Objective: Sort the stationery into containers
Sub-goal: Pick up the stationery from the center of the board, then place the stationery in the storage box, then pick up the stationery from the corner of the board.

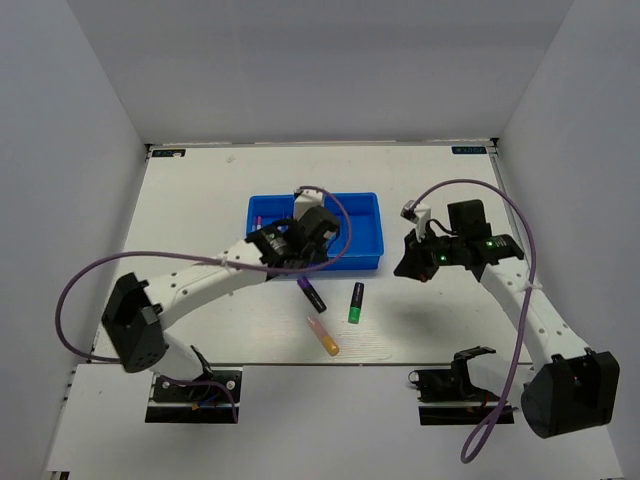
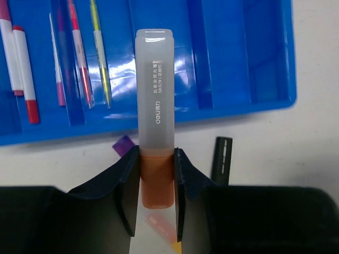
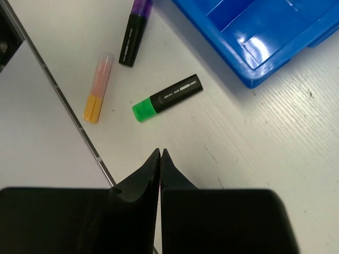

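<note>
My left gripper (image 2: 157,159) is shut on the orange highlighter (image 2: 156,95), holding its orange body while its frosted cap points out over the blue tray (image 2: 238,53). From above, this gripper (image 1: 300,243) hovers at the tray's (image 1: 365,262) near edge. Thin pens lie in the tray's left compartments: a white one with a red cap (image 2: 24,74), a pink one (image 2: 79,58) and a yellow one (image 2: 100,58). My right gripper (image 3: 160,153) is shut on nothing, above the table right of the tray (image 3: 254,37). It appears in the top view too (image 1: 410,268).
Three highlighters lie on the table in front of the tray: purple and black (image 1: 311,294) (image 3: 133,37), green and black (image 1: 355,302) (image 3: 167,98), pink and orange (image 1: 323,335) (image 3: 98,87). A seam (image 3: 69,111) in the table runs just in front of them.
</note>
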Robot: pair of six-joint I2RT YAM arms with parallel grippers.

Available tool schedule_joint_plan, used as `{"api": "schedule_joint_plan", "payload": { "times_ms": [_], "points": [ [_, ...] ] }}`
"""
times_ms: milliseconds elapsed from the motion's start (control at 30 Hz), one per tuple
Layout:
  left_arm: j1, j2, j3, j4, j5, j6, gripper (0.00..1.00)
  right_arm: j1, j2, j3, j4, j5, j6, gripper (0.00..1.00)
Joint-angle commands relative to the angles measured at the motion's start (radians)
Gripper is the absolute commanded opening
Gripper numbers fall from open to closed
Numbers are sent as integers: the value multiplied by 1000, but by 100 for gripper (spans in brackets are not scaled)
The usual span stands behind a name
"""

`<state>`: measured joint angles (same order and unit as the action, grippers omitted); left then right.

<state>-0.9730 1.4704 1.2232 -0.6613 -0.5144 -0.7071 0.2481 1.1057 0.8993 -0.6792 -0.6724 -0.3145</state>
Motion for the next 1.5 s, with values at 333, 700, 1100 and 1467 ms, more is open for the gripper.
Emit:
{"api": "schedule_joint_plan", "payload": {
  "times_ms": [333,700,1100,1467],
  "points": [
    [192,412,363,77,235,81,12,-3,-52,-105,6,-52,-74,55],
    [232,459,361,80,266,61,58,8,-32,-73,-14,-127,-130,60],
    [105,11,141,-20,81,74,20,366,141,-43,101,-35,-77,53],
    [-78,-631,-497,-355,-197,-263,77,720,425,62,311,378,302,59]
  ]
}}
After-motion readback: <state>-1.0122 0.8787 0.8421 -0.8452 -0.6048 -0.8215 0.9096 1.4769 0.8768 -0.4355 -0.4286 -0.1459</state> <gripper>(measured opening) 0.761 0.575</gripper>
